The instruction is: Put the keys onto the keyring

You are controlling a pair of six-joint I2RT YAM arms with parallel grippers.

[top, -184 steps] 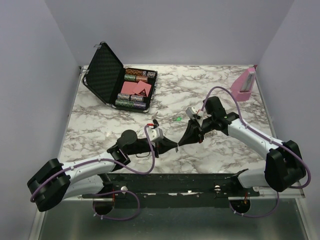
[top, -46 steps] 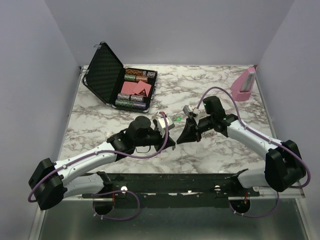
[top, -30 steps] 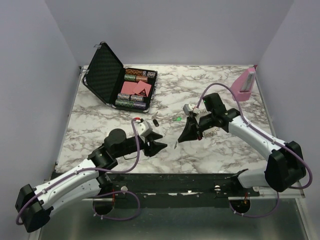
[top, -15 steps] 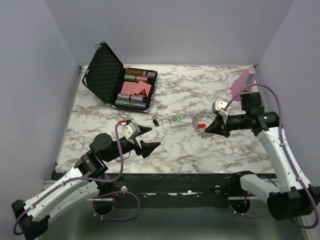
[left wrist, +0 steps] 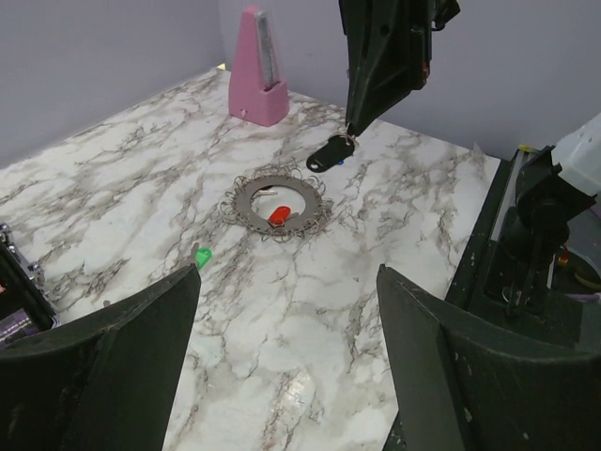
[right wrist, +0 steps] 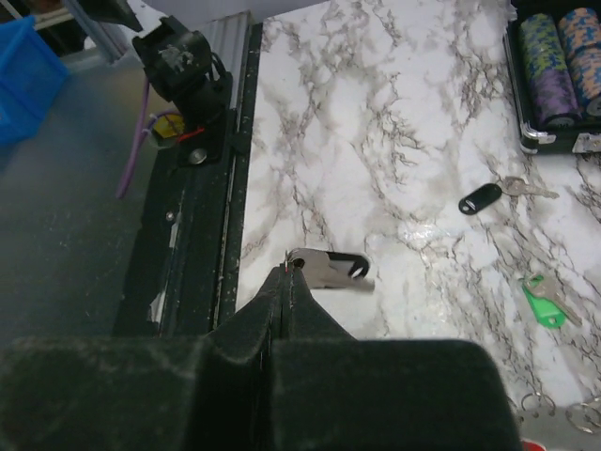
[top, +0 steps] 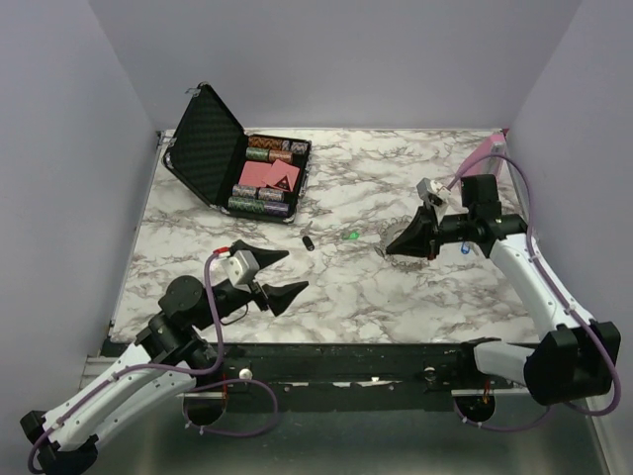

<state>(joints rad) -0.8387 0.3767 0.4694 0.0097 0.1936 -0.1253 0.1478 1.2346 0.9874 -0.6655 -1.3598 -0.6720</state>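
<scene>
On the marble-patterned tabletop [top: 435,297], right of centre in the top view, the thin silvery chain keyring [left wrist: 244,198] lies as a flat lacy circle. The red-headed key [left wrist: 278,215] lies inside the circle, against its rim. The right tool [right wrist: 287,274] hangs raised over the ring, hiding part of it from above without touching it. Its jaws are pressed together, and a small flat metal key [right wrist: 326,266] is pinched at their very tip, dangling clear of the tabletop.

The left tool [top: 297,270] is spread wide and holds nothing. It is well apart from the ring, which sits between its 2 and 3 o'clock. The green-headed key [top: 352,236] lies at the ring's 9 o'clock, and the black-headed key [top: 309,242] lies farther out along the same line. The blue-headed key [top: 463,250] lies at the ring's 3 o'clock, under the right arm.

Toward the tabletop's 10 o'clock corner, the open black hard case [top: 206,148] has its lid propped up. Its tray holds rows of striped poker chips [top: 259,205] along the far and near sides, with red and pink cards [top: 269,177] between them. The pink wedge-shaped stand [top: 484,161] stands upright near the 2 o'clock corner.
</scene>
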